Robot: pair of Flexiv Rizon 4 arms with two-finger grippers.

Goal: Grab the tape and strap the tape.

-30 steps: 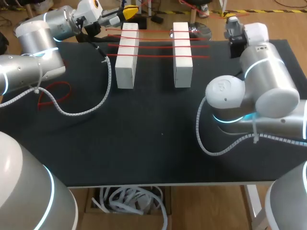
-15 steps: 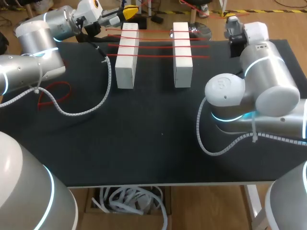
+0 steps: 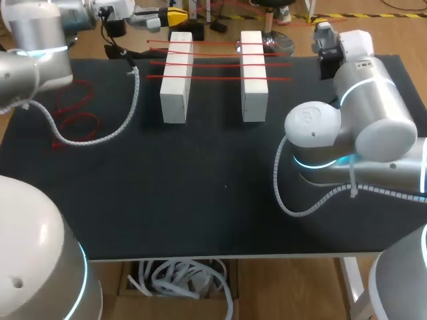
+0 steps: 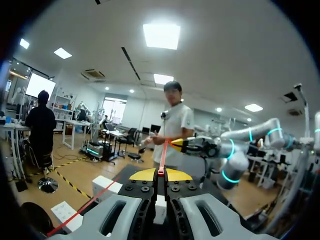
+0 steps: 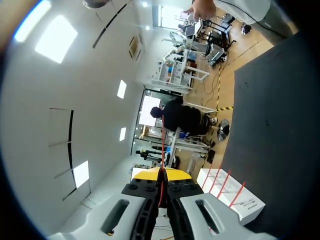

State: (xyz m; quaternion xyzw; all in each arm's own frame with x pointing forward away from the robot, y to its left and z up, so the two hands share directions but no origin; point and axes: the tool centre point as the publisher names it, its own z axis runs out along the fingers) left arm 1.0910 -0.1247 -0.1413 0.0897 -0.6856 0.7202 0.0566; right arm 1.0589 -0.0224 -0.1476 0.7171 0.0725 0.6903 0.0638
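A loose curl of thin red tape (image 3: 79, 117) lies on the black table cloth (image 3: 200, 193), over by my left arm. Farther back stand two white blocks (image 3: 177, 77) side by side, with tight red tape strands (image 3: 213, 63) across both. At the far edge, the left gripper (image 4: 161, 174) is pinched on a red tape strip (image 4: 163, 155). The right gripper (image 5: 161, 175) pinches the same red strip (image 5: 162, 145).

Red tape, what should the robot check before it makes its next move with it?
1. Left hand shut on the red tape: ok.
2. Right hand shut on red tape too: ok.
3. White blocks side by side on the table: ok.
4. Strung tapes straight across both blocks: ok.
5. Held tape pulled tight between the hands: cannot tell.
6. Loose tape away from the blocks: ok.
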